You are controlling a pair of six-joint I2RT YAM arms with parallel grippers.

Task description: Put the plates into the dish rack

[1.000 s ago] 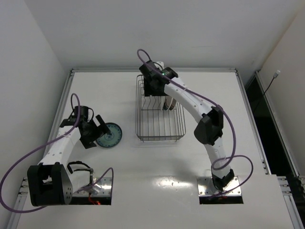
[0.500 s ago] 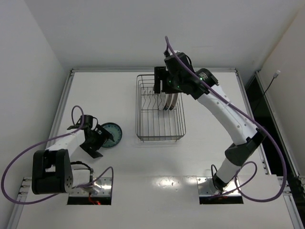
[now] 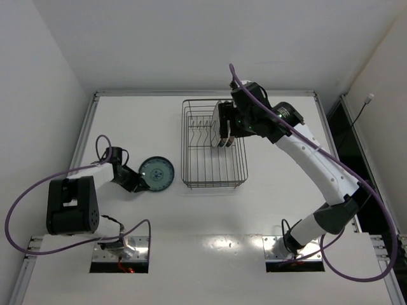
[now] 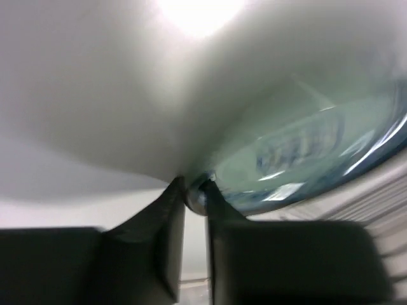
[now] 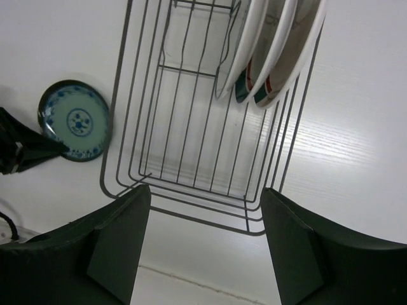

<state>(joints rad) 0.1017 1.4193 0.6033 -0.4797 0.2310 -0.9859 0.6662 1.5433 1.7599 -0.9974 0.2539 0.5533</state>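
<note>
A small teal patterned plate (image 3: 156,174) lies on the table left of the dish rack (image 3: 214,166). My left gripper (image 3: 135,180) is shut on its left rim; in the left wrist view the fingers (image 4: 170,213) pinch the plate's edge (image 4: 299,152). Three plates (image 5: 270,54) stand upright in the far part of the rack (image 5: 191,184), one white and two with green-and-red bands. My right gripper (image 3: 222,125) hangs open above them with nothing between its fingers (image 5: 117,244). The right wrist view also shows the teal plate (image 5: 75,121).
The table (image 3: 210,222) is white with a raised rim at the back and sides. White walls stand close behind. Purple cables loop off both arms. The arm bases sit in cutouts at the near edge.
My left gripper has closed on the teal plate's rim and the plate has shifted slightly right. My right arm has risen and swung right above the rack, its jaws still open.
</note>
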